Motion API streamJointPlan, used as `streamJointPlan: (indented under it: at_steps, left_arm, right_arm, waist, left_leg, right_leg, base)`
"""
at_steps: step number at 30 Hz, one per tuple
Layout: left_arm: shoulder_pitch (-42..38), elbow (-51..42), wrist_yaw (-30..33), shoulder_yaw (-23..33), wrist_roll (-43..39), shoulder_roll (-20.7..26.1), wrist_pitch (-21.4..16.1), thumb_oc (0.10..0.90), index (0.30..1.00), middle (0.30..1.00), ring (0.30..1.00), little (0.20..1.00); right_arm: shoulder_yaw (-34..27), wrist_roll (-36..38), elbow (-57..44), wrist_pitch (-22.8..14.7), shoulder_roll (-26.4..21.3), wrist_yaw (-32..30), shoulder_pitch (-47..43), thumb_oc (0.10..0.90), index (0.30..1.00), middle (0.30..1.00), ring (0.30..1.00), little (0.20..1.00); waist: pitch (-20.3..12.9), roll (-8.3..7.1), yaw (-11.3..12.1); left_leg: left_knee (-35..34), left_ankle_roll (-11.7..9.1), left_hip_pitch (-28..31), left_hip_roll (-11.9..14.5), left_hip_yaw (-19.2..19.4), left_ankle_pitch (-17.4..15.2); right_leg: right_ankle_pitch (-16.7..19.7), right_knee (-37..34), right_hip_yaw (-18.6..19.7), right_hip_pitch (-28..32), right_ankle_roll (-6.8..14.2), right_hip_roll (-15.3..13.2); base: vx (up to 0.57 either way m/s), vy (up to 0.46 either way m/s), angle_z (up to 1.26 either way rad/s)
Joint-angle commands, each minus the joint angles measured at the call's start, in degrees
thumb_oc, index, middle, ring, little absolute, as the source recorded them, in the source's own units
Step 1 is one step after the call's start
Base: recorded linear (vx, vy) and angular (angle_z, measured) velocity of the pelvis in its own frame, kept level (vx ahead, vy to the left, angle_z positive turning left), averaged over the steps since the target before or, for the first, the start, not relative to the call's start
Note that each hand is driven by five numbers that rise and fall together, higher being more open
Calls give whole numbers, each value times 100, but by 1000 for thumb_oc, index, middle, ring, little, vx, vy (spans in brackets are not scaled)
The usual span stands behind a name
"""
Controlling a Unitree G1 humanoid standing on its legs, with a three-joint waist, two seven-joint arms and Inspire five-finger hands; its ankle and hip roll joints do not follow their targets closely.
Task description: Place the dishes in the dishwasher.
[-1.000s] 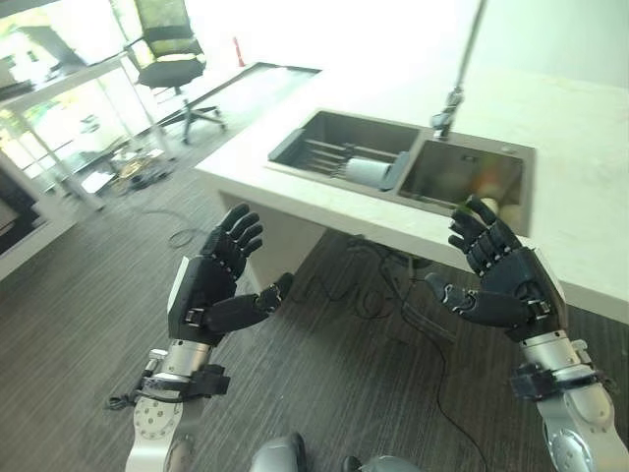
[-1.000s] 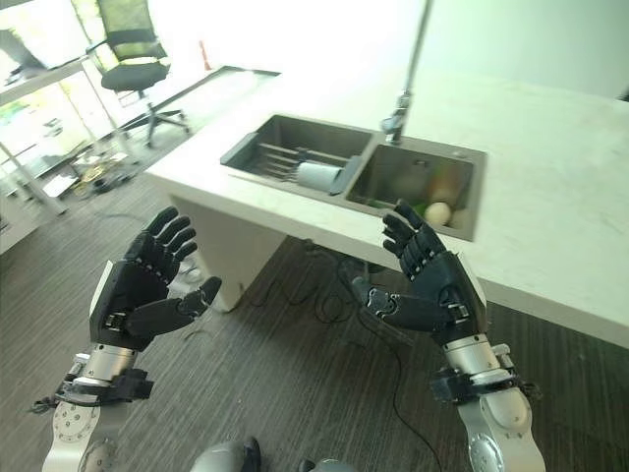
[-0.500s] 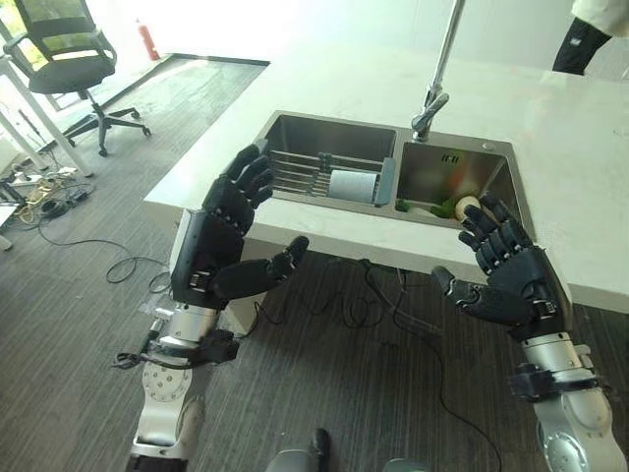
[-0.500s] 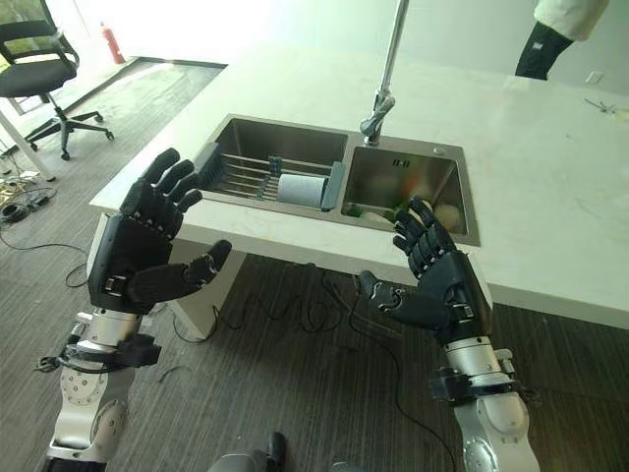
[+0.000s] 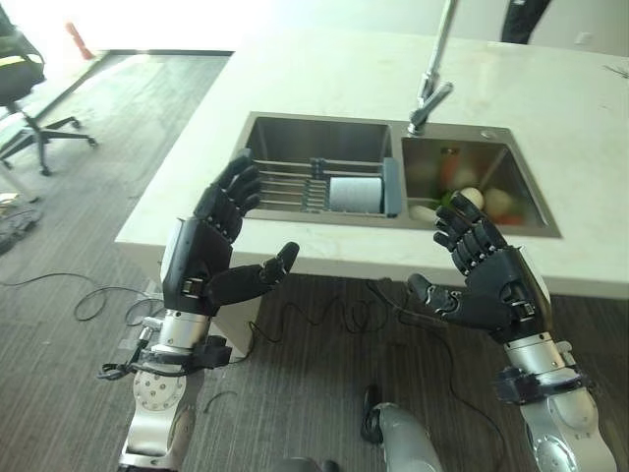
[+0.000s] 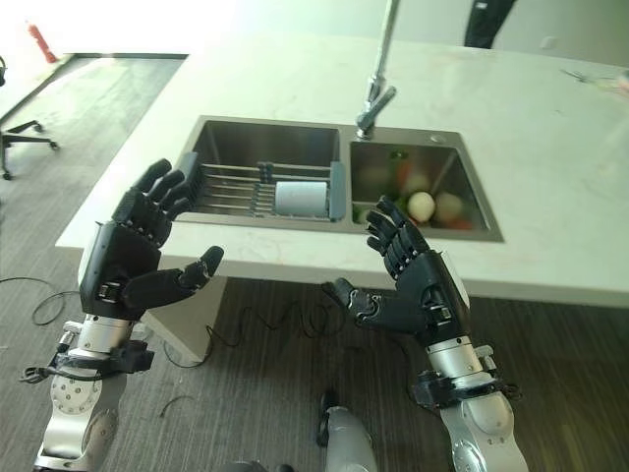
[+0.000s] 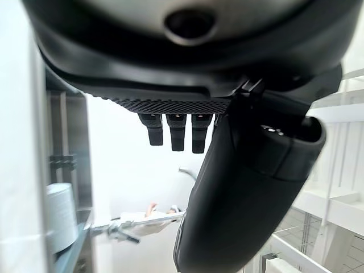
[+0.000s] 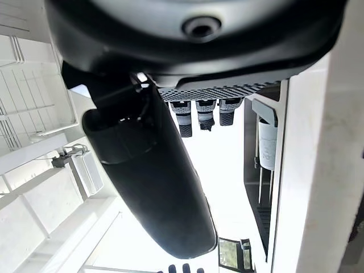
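Note:
A white cup [image 5: 354,194] lies on its side on a wire rack [image 5: 295,183] in the left basin of a steel double sink [image 5: 324,123]. The right basin [image 5: 479,167] holds round fruit and vegetables [image 5: 472,200]. My left hand [image 5: 201,265] is raised in front of the counter's near edge, fingers straight, thumb out, holding nothing. My right hand [image 5: 491,280] is raised the same way below the right basin, fingers spread and empty. The cup [image 7: 60,216] also appears past my left hand in the left wrist view.
A tall tap [image 5: 432,69] stands behind the divider between the basins. The white countertop [image 5: 590,128] stretches to the right and far side. An office chair [image 5: 20,69] stands on the dark carpet at far left. A person's dark trousers [image 5: 526,15] appear behind the counter.
The camera has swung, so the sink now sits more centred and seen from above. Both hands stay raised and open; the right hand has dropped a little lower.

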Motion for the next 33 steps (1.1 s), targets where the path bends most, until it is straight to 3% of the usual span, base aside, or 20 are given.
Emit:
streamJointPlan:
  at_steps: [1,3,4,6,7,10,12,15,18,24,28,31,33]
  left_arm:
    - [-169,-635,-51,77,-292,221,-635,800,900,900,900,900]
    - [-124,-674,-131,78,-357,137,-659,800,900,900,900,900]
    - [-100,-694,-169,73,-375,92,-673,800,900,900,900,900]
    - [-29,-725,-250,89,-408,16,-721,800,900,900,900,900]
    - [-9,-731,-349,117,-443,-29,-717,800,900,900,900,900]
    - [84,-735,-495,198,-503,-20,-737,800,900,900,900,900]
    - [237,-734,-598,274,-542,13,-842,800,900,900,900,900]
    - [319,-765,-693,336,-589,-10,-888,800,900,900,900,900]
    - [103,-684,-757,248,-473,36,-838,800,900,900,900,900]
    - [-286,-616,-747,181,-379,255,-650,800,900,900,900,900]
    - [-369,-678,-820,228,-263,311,-503,800,900,900,900,900]
    - [-339,-666,-870,258,-36,375,-445,800,900,900,900,900]
    - [-301,-655,-830,296,117,430,-356,800,900,900,900,900]
  right_arm:
    - [-469,-89,-333,-725,-162,-102,-509,800,900,900,900,900]
    - [-532,-156,-358,-765,-241,-111,-466,800,900,900,900,900]
    - [-550,-180,-362,-792,-276,-94,-451,800,900,900,900,900]
    - [-595,-195,-361,-808,-312,-35,-435,800,900,900,900,900]
    - [-584,-215,-361,-758,-340,-81,-475,800,900,900,900,900]
    - [-525,-200,-292,-648,-371,-153,-645,800,900,900,900,900]
    - [-497,-231,-276,-634,-335,-89,-660,800,900,900,900,900]
    - [-491,-348,-422,-608,-286,5,-542,800,900,900,900,900]
    - [-527,-331,-464,-617,-368,-52,-541,800,900,900,900,900]
    - [-630,-150,-542,-617,-185,-41,-390,800,900,900,900,900]
    - [-658,-165,-557,-575,-43,-5,-332,800,900,900,900,900]
    - [-612,-98,-525,-546,74,180,-343,800,900,900,900,900]
    - [-540,-158,-498,-549,96,253,-399,800,900,900,900,900]
  waist:
    - [-611,-171,-49]
    - [-580,-259,40]
    - [-518,-324,94]
    - [-427,-353,154]
    - [-370,-353,189]
    - [-331,-317,238]
    - [-328,-98,223]
    - [-396,47,298]
    - [-523,62,257]
    - [-619,31,101]
    - [-605,5,79]
    - [-555,59,84]
    - [-510,21,146]
  left_leg:
    - [168,-368,-186,635,529,73]
    - [168,-584,-111,607,495,902]
    - [530,-645,-276,545,427,1113]
    - [1235,-693,-723,515,297,1169]
    - [1289,-643,-983,589,331,1102]
    - [168,-590,-777,791,545,996]
    - [168,-697,-1178,1097,403,634]
    - [168,-914,-1687,1227,-88,802]
    - [168,-863,-1649,1255,-8,696]
    - [168,-640,-1396,1046,50,400]
    - [168,-434,-1365,925,47,265]
    - [168,-306,-1340,929,81,228]
    - [168,-338,-1354,962,197,234]
  right_leg:
    - [-650,-300,75,463,1013,-145]
    - [-785,-300,144,638,892,-176]
    - [-845,-300,202,738,832,-209]
    - [-907,-300,278,862,745,-196]
    - [-960,-300,323,956,716,-160]
    - [-1062,-300,392,1049,780,-101]
    - [-1106,-300,431,1077,849,98]
    - [-1259,-300,489,1192,890,185]
    - [-1325,-300,328,1229,989,-35]
    - [-1119,-300,209,1271,1227,-414]
    - [-914,-300,101,1374,1267,-512]
    - [-396,-300,-44,1464,1256,-421]
    - [-451,-300,-138,1317,1229,-546]
  base:
    - [283,-279,12]
    - [234,-227,-1]
    - [154,-173,-13]
    - [107,-104,-36]
    - [145,-40,-23]
    - [160,95,-6]
    - [129,216,-9]
    - [164,207,-15]
    - [166,325,-39]
    - [143,280,-23]
    - [120,249,-16]
    - [92,171,-25]
    - [-21,16,-17]
